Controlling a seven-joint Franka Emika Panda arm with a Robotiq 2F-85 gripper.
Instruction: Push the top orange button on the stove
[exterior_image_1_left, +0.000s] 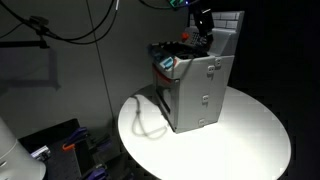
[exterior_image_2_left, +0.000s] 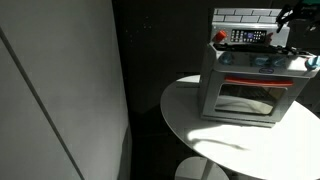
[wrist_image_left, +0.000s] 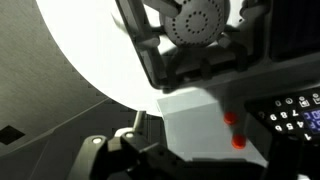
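In an exterior view, the stove stands on a round white bench. The tool hangs over the cooktop, just in front of the white brick back panel. The oven body lies straight below the tool. A pale grey cable loops over the bench, well away from the tool on the far side of the stove. The tool is too dark and small here to show how its jaws stand.

In an exterior view from the front, the stove shows its oven door, with a red strip along the top edge. The tool is above the stove's top corner, beside the brick back panel. The bench spreads out below. I cannot tell here either how wide the tool is.

In the wrist view, the tool comes in from the bottom, its dark frame blurred. A pale corner of the stove lies just beyond it. Two orange-red spots sit close to the tool, slightly to one side. A black panel with small keys is further out. The bench glows white behind. The gap between the fingers is unclear.
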